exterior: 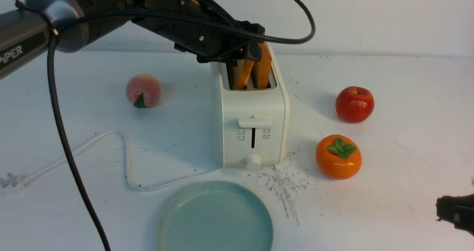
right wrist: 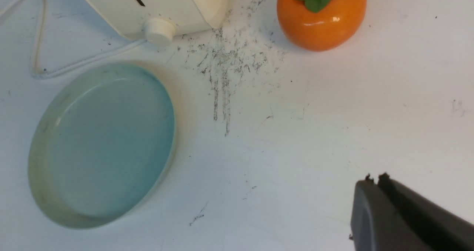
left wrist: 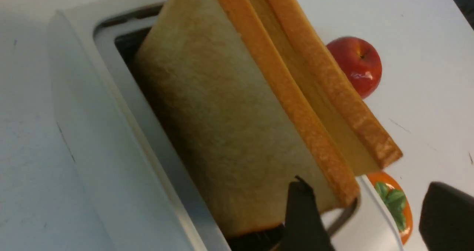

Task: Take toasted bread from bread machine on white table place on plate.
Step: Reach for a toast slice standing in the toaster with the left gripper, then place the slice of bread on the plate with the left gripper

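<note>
Grasp step: above the bread machine (exterior: 251, 110), the left gripper (left wrist: 366, 186) has its fingers (left wrist: 303, 214) wide apart and empty at a toasted bread (left wrist: 229, 132) corner, needing to close on it; the right gripper (right wrist: 374, 178) is pinched shut, empty.

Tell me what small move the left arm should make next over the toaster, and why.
Probably lower the left gripper a little and close it on the nearer slice. Its jaws stand open by the slices' upper corner, gripping nothing. The nearer slice and the other slice both sit in the bread machine, and the plate holds no bread.
</note>
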### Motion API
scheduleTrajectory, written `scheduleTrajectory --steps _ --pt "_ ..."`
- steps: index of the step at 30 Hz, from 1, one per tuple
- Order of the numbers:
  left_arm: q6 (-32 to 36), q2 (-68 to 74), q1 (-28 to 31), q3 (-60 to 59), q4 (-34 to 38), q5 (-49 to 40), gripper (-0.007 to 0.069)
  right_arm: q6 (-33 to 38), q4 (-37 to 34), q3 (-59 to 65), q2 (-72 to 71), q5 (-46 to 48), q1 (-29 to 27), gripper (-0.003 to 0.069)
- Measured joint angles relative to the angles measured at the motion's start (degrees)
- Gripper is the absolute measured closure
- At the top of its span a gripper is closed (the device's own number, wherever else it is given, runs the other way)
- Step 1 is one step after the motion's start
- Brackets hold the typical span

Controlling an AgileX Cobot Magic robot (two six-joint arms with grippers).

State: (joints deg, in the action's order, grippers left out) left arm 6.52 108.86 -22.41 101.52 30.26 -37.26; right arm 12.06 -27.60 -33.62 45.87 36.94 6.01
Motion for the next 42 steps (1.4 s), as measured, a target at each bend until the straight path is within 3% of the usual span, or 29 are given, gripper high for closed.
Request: scheduleTrajectory --steps 3,9,13,17,19,28,35,38,42 --pt "0.27 0.85 0.0 0.17 -0.05 2.31 0.0154 0.0 0.0 0.0 0.0 0.01 0.0 0.0643" --pt "0.44 2.88 0.0 0.17 -0.53 3.58 0.0169 0.0 0.0 0.0 0.0 0.01 0.0 0.0637" --pt "0.18 3.77 0.0 0.17 -3.24 3.86 0.0261 0.0 0.0 0.0 0.0 0.01 0.0 0.0634" --pt "-0.77 3.72 0.0 0.19 -4.38 3.88 0.0474 0.0 0.0 0.0 0.0 0.01 0.0 0.0629" --pt "-0.91 3.56 0.0 0.19 -4.69 3.69 0.0541 0.0 0.0 0.0 0.0 0.01 0.0 0.0627" --pt "-1.27 -5.2 0.35 0.19 -6.86 1.31 0.0529 0.0 0.0 0.0 0.0 0.07 0.0 0.0615" --pt "-5.34 -19.41 0.35 0.26 -9.41 -10.92 0.0529 0.0 0.0 0.0 0.0 0.07 0.0 0.0607" --pt "-8.23 -27.21 0.35 -3.4 -9.75 -18.99 0.0529 0.0 0.0 0.0 0.0 0.07 0.0 0.0603" --pt "-9.67 -35.18 0.35 -13.66 -9.75 -18.52 0.0529 0.0 0.0 0.0 0.0 0.01 0.0 0.0598"
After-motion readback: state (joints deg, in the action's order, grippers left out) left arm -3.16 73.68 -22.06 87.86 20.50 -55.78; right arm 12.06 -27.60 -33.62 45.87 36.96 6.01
